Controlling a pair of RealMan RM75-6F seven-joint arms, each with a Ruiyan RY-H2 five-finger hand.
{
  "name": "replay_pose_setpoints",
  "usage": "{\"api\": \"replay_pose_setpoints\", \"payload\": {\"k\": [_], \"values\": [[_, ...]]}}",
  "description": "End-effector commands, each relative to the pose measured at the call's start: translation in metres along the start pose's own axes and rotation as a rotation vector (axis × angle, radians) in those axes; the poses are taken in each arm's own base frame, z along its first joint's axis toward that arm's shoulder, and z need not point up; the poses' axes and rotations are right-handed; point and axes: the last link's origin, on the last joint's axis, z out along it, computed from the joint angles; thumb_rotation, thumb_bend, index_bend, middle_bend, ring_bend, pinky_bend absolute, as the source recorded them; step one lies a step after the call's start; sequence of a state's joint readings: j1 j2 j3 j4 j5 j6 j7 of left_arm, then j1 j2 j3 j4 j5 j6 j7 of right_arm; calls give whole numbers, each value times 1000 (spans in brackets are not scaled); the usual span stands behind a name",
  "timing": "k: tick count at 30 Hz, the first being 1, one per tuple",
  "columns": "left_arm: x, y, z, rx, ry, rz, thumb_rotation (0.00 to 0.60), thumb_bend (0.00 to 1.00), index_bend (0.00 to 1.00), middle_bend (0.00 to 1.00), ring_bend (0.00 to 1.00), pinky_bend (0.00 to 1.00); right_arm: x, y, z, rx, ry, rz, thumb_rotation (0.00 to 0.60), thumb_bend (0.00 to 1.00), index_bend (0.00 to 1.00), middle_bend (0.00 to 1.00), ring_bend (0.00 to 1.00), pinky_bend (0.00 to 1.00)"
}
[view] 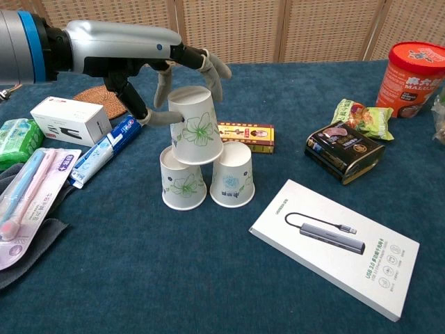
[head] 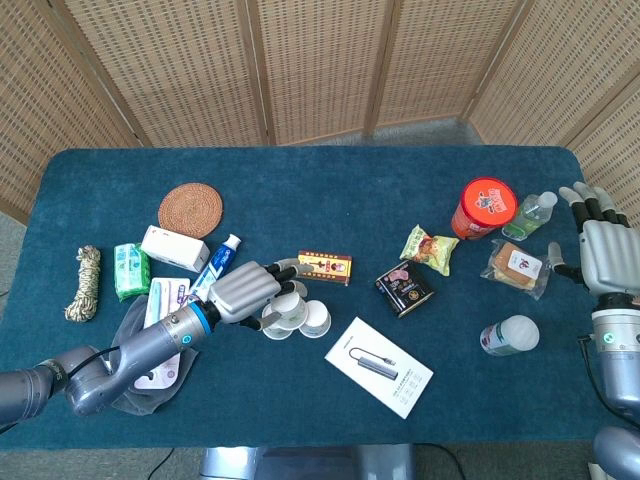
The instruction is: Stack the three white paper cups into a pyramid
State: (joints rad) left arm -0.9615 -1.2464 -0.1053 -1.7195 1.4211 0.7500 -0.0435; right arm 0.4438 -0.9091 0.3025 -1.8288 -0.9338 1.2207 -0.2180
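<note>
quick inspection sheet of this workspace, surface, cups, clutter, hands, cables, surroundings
surface: table with a dark teal cloth
job's things: two base cups upside down, side by side; top cup upside down across them, slightly tilted
clutter: coaster, rope bundle, toothpaste, toothbrush pack, white adapter box, red noodle tub, snack bags, dark tin, bottle standing upright
hands: left hand with fingers around the top cup; right hand open, off the cups
cables: thin dark cable by the left arm
surroundings: woven screen panels behind the table
</note>
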Motion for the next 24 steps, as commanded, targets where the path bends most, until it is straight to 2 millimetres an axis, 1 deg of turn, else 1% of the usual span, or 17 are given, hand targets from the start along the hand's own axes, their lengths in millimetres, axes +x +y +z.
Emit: {"api": "replay_pose_setpoints", "payload": {"k": [1, 8, 13, 19, 24], "values": [[-3, 1, 1, -1, -6, 3, 600, 524, 408, 97, 107, 492, 0, 0, 0, 0, 0, 0, 600, 486, 110, 84, 0, 175], [-6, 3, 3, -7, -13, 10, 600, 524, 389, 85, 90, 475, 1, 1, -1, -1, 2, 3, 600, 487, 110, 84, 0, 176], [-6, 4, 2, -6, -21, 10, 600, 523, 327, 44, 39, 430, 2, 1, -1, -4, 4, 5, 600, 488, 110, 84, 0, 176], [-5, 5, 1, -9, -19, 7, 600, 523, 278, 3, 3, 399, 2, 1, -1, -3, 6, 7, 600, 492, 110, 83, 0, 175], [-4, 5, 1, -14, -17, 7, 600, 523, 245, 0, 0, 361, 2, 1, -1, -4, 7, 8, 600, 492, 109, 84, 0, 176]]}}
